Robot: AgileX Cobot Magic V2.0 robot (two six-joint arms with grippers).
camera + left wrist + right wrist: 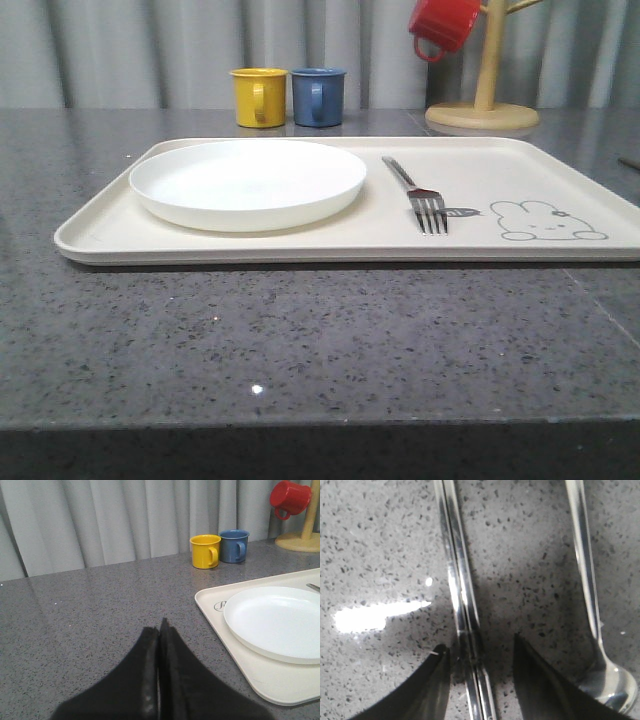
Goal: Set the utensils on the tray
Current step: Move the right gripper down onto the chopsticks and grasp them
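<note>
1. Tray [300, 245] lies near the table's [300, 350] front edge, carrying plate [247, 183] and fork [418, 197]; bare room at its right end.
2. Right fingers [479, 652] spread, straddling the chopsticks [457, 580] on the table, spoon [592, 610] beside.
3. Left fingers [160, 630] pressed together, empty, left of the tray.

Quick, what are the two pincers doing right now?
Left pincer: closed, holding nothing, above the table.
Right pincer: open, its fingers either side of the chopsticks, not yet gripping.
</note>
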